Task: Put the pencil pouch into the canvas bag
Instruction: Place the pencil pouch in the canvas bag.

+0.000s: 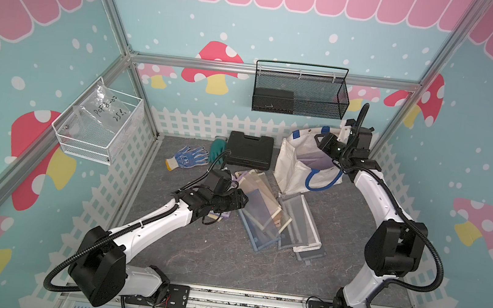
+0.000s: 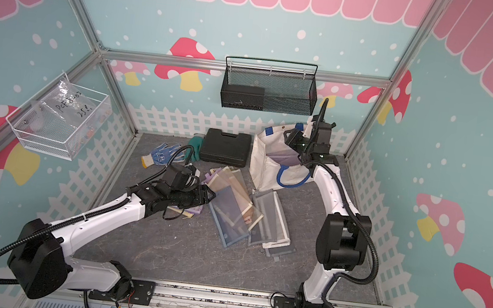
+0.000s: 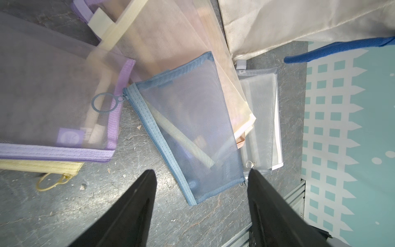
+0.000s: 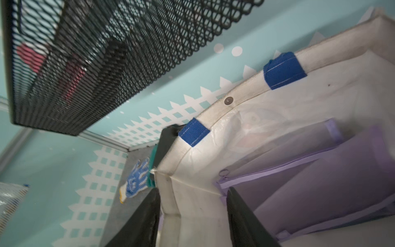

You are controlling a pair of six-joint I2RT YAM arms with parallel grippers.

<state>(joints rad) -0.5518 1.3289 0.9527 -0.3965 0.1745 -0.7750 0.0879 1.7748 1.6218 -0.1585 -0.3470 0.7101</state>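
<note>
Closest to us, the grey counter carries a loose heap of mesh pouches. Our left tool hovers at the heap's edge, fingers apart and holding nothing, with a blue-edged pouch lying below them. Farther back stands the canvas bag, mouth open, one blue handle drooping down its front. Our right tool sits at the bag's mouth, fingers apart as well; a corner of the bag's wall shows between them, unpinched. The purple pencil pouch lies inside the bag, free of the tool. Beyond, a black case, a blue-dotted glove and a green glove rest near the back wall, where a black mesh basket hangs.
</note>
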